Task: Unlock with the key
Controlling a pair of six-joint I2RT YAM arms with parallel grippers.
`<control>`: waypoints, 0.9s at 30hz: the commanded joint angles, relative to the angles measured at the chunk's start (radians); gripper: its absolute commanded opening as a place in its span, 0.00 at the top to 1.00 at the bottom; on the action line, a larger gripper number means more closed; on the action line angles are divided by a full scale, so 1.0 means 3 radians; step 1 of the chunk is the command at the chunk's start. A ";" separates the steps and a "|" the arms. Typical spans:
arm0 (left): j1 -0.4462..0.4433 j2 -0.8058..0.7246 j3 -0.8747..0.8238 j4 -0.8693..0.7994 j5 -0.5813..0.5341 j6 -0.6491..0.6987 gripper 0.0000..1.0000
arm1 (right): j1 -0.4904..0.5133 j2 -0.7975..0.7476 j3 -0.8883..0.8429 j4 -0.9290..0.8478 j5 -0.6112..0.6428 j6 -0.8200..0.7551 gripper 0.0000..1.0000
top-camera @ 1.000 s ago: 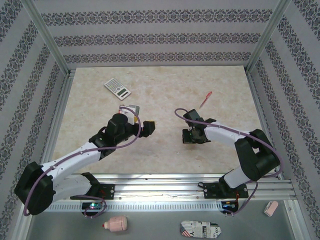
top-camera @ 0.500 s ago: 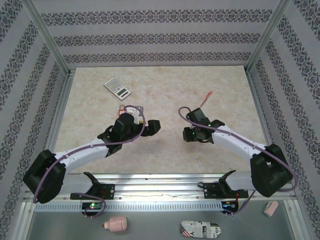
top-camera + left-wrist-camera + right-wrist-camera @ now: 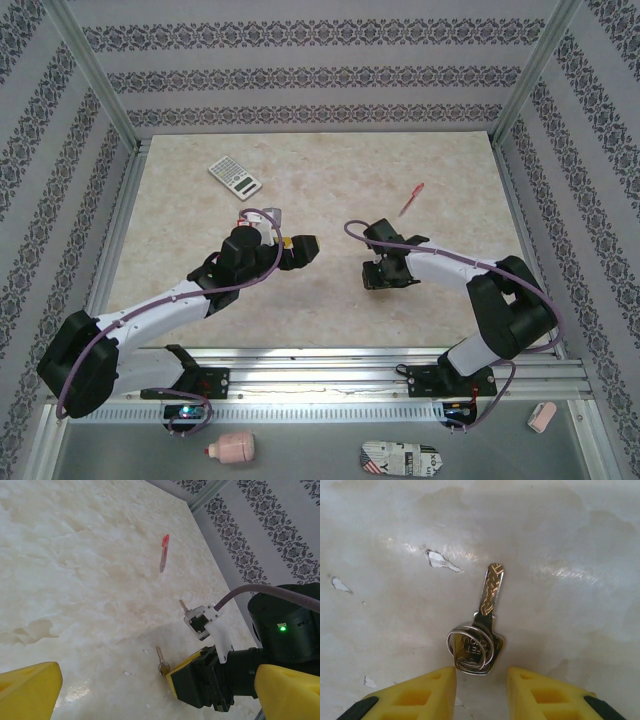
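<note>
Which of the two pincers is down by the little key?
The right pincer: its yellow fingertips sit open at the ringed head of the key on the table. The left pincer hangs wide open, off to one side.

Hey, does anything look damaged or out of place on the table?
Yes: the marble-pattern tabletop has small white chips beside the key, as if its surface has flaked. The key lies flat, unheld, before the right gripper.

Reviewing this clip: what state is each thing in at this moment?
key: lying flat on the table, ring attached, not gripped.
right gripper: open, fingertips at the key's head.
left gripper: wide open, empty.
red pen: lying on the table, untouched.
calculator: lying flat, untouched.
</note>
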 commanded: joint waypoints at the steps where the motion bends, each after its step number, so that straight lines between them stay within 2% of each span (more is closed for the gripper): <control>1: -0.0053 -0.0047 0.0015 -0.0027 -0.0016 0.0079 0.01 | -0.0045 -0.0007 0.0108 -0.0025 0.0038 -0.0050 0.67; 20: -0.0053 -0.0075 -0.0058 -0.0030 -0.0078 0.0115 0.01 | -0.0121 0.0240 0.0209 0.0012 -0.0063 -0.0147 0.71; 27: -0.0053 -0.0038 -0.0077 0.0011 -0.0106 0.0107 0.01 | -0.0073 0.0378 0.0204 0.0026 -0.0002 -0.0200 0.89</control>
